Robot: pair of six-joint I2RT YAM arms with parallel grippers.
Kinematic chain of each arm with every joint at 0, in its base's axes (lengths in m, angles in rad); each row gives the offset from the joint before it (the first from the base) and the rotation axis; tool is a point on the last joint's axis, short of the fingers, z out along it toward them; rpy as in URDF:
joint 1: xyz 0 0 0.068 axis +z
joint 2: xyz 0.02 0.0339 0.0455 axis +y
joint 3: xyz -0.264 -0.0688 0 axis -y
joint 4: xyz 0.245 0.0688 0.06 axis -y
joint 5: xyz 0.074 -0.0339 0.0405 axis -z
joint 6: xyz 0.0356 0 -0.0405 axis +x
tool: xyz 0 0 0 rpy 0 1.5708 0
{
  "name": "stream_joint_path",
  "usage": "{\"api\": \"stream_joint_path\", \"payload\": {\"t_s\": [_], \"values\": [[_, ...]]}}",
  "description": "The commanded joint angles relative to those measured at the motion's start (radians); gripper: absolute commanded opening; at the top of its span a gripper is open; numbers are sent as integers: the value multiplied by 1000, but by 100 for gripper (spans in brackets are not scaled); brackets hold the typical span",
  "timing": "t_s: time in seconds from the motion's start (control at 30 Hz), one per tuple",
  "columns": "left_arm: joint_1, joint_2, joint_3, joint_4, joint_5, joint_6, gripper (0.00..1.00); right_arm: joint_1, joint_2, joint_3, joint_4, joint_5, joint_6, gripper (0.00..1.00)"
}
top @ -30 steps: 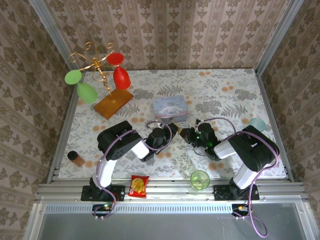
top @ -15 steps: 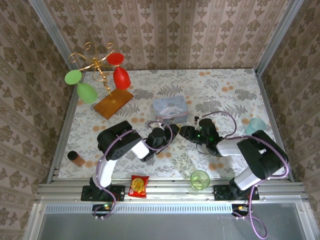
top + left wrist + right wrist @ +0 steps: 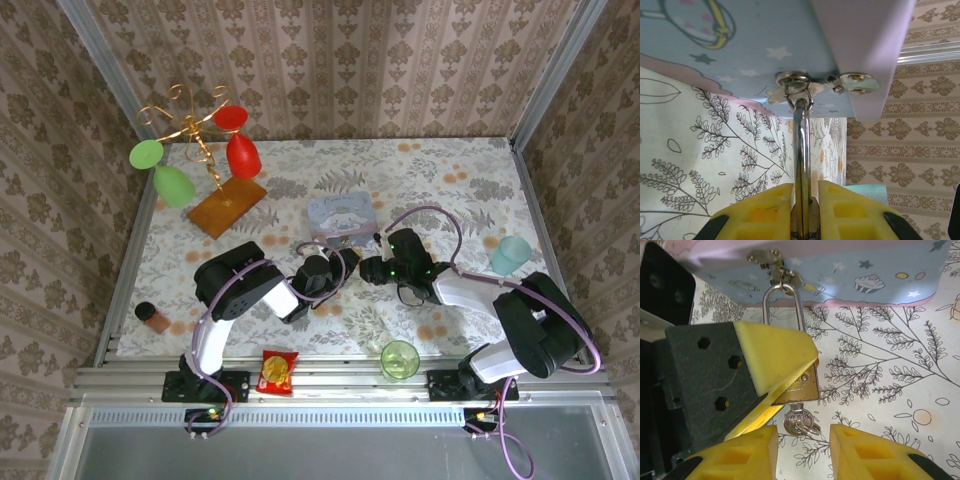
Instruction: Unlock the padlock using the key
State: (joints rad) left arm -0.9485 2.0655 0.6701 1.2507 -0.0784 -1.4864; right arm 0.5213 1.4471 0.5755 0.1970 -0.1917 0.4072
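The brass padlock (image 3: 802,385) hangs by its silvery shackle (image 3: 801,150) from the hasp (image 3: 797,90) of the pale blue tin (image 3: 340,214). My left gripper (image 3: 805,215) is shut on the padlock's body, and one of its yellow pads (image 3: 775,352) covers most of the brass. The small silver key (image 3: 797,420) with its ring sticks out of the padlock's underside. My right gripper (image 3: 802,450) is open, one finger on each side of the key's head and just short of it, touching nothing. In the top view the left gripper (image 3: 345,262) and the right gripper (image 3: 370,268) meet in front of the tin.
A gold rack (image 3: 205,150) with green and red glasses stands at the back left. A green cup (image 3: 399,359) and an orange snack packet (image 3: 277,371) sit at the near edge. A teal cup (image 3: 514,252) is at the right, a dark jar (image 3: 152,316) at the left.
The right arm has stretched out, its elbow swinging to the right, and its gripper has stayed about as near to the padlock. The left arm has stayed still.
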Motion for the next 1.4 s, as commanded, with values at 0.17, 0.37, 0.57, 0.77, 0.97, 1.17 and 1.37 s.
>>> {"api": "stream_joint_path", "payload": {"t_s": [0.17, 0.37, 0.57, 0.77, 0.97, 1.17, 1.37], "values": [[-15, -41, 17, 45, 24, 19, 3, 55, 43, 29, -13, 106, -122, 35], [-17, -41, 14, 45, 24, 15, 3, 100, 70, 64, -31, 229, -176, 34], [-28, -36, 17, 49, 23, -4, 3, 145, 85, 47, 60, 356, -212, 28], [-30, -38, 24, 49, 28, -13, 3, 157, 106, 31, 148, 387, -225, 23], [-31, -33, 28, 50, 40, -24, 2, 144, 101, 24, 167, 309, -194, 16], [-26, -50, 14, 51, 36, -22, 3, 45, 104, -38, 276, 36, -42, 14], [-23, -50, 4, 53, 37, -26, 4, -52, 165, -98, 461, -253, 138, 14]]}}
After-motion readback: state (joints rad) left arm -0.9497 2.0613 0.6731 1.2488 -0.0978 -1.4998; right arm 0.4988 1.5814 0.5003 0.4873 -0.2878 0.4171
